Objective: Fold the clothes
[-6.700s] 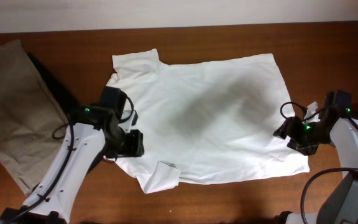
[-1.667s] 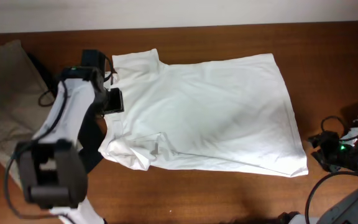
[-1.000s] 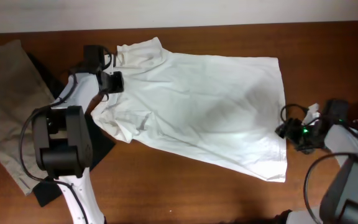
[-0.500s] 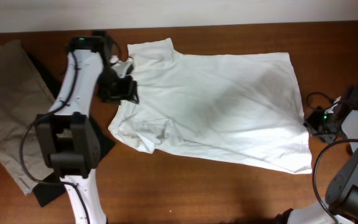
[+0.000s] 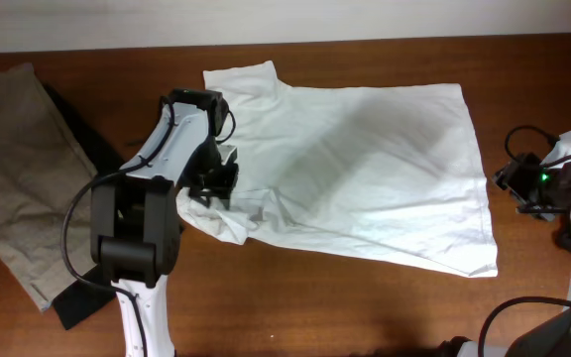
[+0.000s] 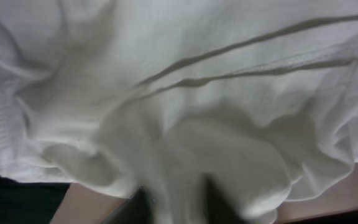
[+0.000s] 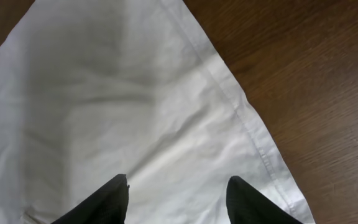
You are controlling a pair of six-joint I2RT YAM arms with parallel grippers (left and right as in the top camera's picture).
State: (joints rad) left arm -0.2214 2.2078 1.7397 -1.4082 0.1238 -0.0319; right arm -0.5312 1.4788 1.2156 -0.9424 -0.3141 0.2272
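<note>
The shirt (image 5: 365, 169) is laid out on the table (image 5: 365, 312), its long axis running left to right, with the neck end to the left and the hem (image 5: 479, 178) to the right; one sleeve (image 5: 238, 79) is pointed toward the far edge. The near-left part is bunched and partly hidden under the left gripper (image 5: 216, 186). In the wrist view, blurred dark fingers (image 6: 219, 200) are seen closing on a gathered fold of white cloth. The right gripper (image 7: 179, 200) is held with its fingers apart over the hem corner; the cloth is not touched. A khaki garment (image 5: 13, 188) is spread at the far left, with a black garment (image 5: 77, 302) partly covered beneath it.
</note>
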